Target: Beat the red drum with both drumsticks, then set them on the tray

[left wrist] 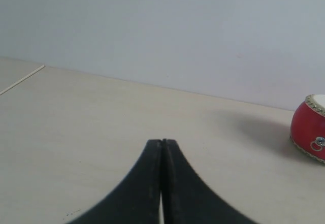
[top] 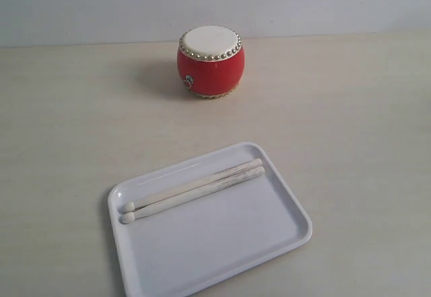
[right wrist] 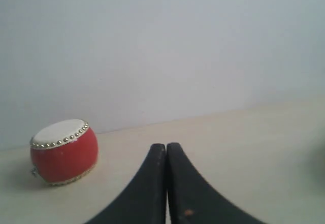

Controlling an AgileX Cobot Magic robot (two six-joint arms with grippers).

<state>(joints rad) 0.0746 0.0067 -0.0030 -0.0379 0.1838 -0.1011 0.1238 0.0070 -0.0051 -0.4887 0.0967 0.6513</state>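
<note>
The red drum (top: 211, 61) with its cream skin and stud ring stands upright at the back of the table; it also shows in the left wrist view (left wrist: 310, 127) and the right wrist view (right wrist: 64, 152). Both pale wooden drumsticks (top: 192, 190) lie side by side on the white tray (top: 283, 199) near the front, rounded tips toward the left. Neither arm shows in the exterior view. My left gripper (left wrist: 162, 141) is shut with nothing between its black fingers. My right gripper (right wrist: 166, 146) is also shut and empty. Both hang over bare table, apart from the drum.
A pale wooden tabletop (top: 350, 108) stretches around the drum and tray, backed by a plain light wall (top: 81, 7). A seam or table edge (left wrist: 21, 80) shows far off in the left wrist view.
</note>
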